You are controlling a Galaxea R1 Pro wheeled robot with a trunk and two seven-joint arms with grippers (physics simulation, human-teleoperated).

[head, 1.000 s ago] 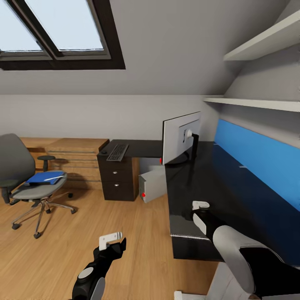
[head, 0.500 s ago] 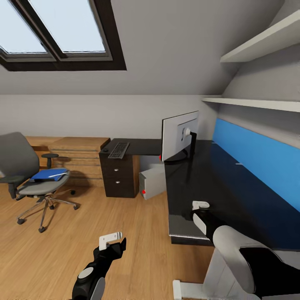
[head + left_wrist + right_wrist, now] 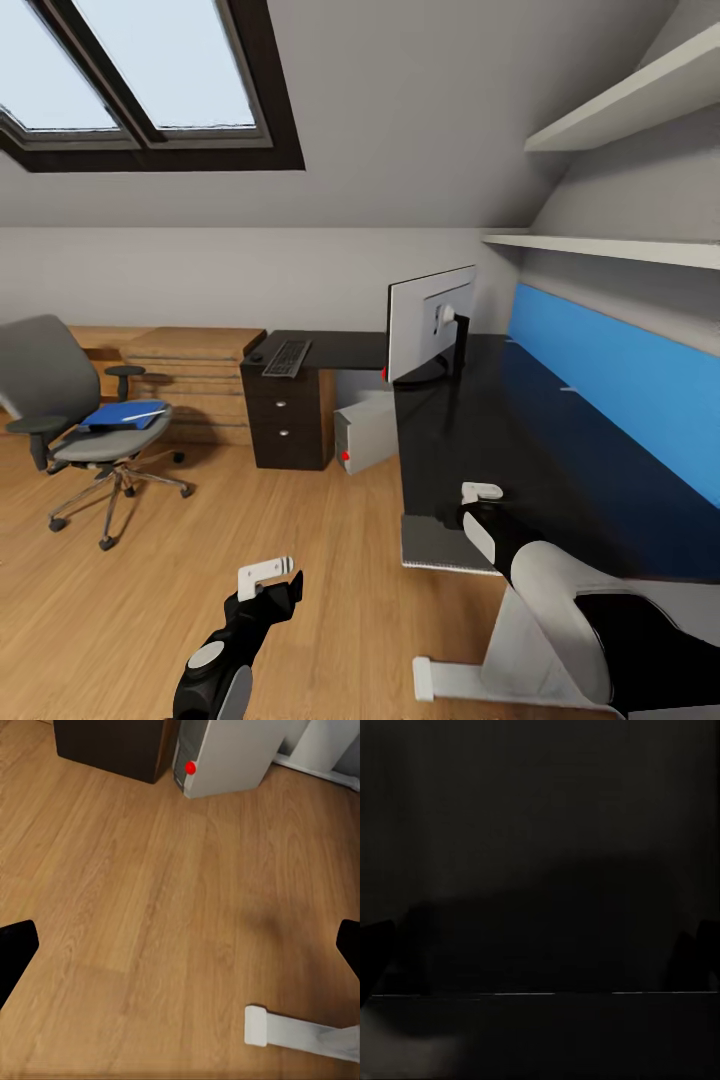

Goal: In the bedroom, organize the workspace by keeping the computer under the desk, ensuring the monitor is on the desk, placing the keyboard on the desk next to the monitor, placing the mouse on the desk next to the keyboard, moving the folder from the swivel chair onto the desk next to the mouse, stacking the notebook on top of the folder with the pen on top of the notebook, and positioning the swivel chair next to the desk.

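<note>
Surveying bedroom from beside the black desk (image 3: 560, 470); no object in hand. Left gripper (image 3: 268, 580) low over wood floor (image 3: 300, 560), fingertips at opposite edges of its wrist view, spread wide, nothing between. Right gripper (image 3: 480, 505) above near end of desk; wrist view dark desktop only, fingers barely visible at both edges, apparently apart and empty.

Task items: monitor (image 3: 430, 325) upright on desk, back toward camera. Computer (image 3: 368, 432) on floor under desk beside drawer unit (image 3: 288, 420); red light visible in left wrist view (image 3: 190, 768). Keyboard (image 3: 287, 357) on far desk section above drawers, small dark object just beside it, probably mouse (image 3: 257, 357), too small to confirm. Swivel chair (image 3: 75, 420) well apart from desk. Blue folder (image 3: 125, 414) on seat, pale item lying on it, possibly notebook or pen, cannot tell.

Judged step: drive to chair for folder. Advice: keep arms tucked clear of desk edge during turn; approach seat front-on; lift loose item first so nothing slides off; avoid nudging castors.
</note>
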